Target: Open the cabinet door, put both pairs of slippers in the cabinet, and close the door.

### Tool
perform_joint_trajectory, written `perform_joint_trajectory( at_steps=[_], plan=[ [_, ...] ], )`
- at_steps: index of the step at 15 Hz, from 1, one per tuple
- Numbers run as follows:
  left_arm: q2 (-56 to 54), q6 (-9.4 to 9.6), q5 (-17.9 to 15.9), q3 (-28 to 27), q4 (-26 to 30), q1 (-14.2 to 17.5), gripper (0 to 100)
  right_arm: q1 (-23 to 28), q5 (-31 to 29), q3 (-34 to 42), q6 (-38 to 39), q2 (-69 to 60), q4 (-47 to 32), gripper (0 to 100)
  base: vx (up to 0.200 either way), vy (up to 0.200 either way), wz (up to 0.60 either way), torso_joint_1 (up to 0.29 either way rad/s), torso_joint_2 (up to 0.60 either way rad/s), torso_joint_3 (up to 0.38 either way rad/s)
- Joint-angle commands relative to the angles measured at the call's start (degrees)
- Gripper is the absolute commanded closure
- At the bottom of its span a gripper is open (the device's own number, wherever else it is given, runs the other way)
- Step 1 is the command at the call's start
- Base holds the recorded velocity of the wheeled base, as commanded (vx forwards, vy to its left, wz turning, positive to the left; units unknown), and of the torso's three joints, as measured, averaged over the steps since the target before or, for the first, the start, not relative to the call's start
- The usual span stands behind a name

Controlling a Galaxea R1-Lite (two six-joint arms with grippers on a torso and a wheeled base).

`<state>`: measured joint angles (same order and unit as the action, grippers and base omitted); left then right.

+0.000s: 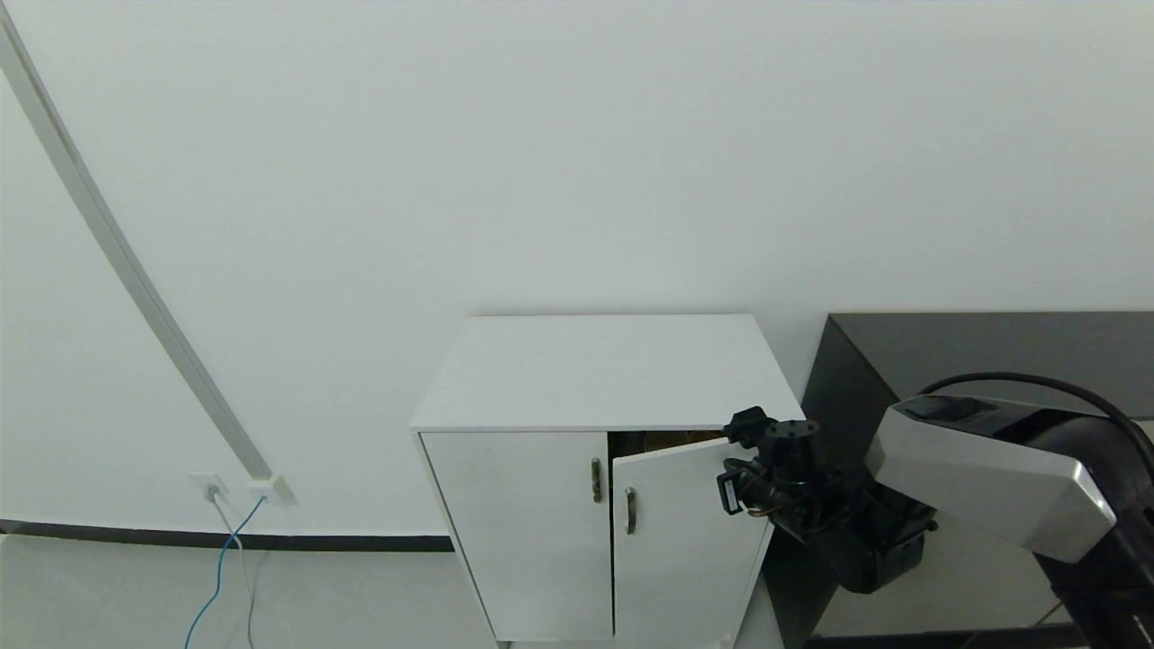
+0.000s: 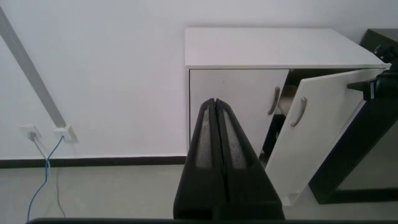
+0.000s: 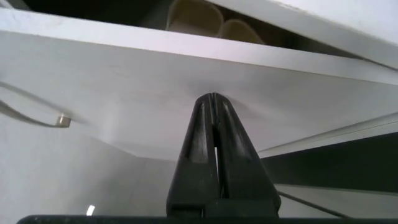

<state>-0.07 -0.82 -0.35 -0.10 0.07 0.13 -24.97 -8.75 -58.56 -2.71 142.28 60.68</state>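
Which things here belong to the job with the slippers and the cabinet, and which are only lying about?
For the job: white cabinet, its right door standing ajar, beige slippers inside, right pincer by that door.
Only lying about: black table, wall socket, blue cable, wall duct.

The right arm (image 1: 983, 478) has a silver-grey shell, black wrist and looping black cable (image 1: 1037, 379). The left pincer (image 2: 214, 102) and right pincer (image 3: 213, 98) are black and tapered.

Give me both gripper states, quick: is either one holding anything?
Left gripper: shut, holding nothing.
Right gripper: shut, holding nothing, tips close to the ajar right cabinet door.
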Motion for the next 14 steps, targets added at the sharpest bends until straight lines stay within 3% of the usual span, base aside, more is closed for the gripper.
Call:
perform_joint_trajectory(
  at_steps=[1,14],
  plan=[
    [0.1,0.03,0.0,0.0,-0.1,0.0,100,0.4,0.0,-0.7,0.0,0.5,0.0,100,0.000,0.000,0.00,0.000,0.00,0.000],
    [0.1,0.03,0.0,0.0,-0.1,0.0,100,0.4,0.0,-4.5,-0.2,0.4,-2.0,100,0.000,0.000,0.00,0.000,0.00,0.000]
  ],
)
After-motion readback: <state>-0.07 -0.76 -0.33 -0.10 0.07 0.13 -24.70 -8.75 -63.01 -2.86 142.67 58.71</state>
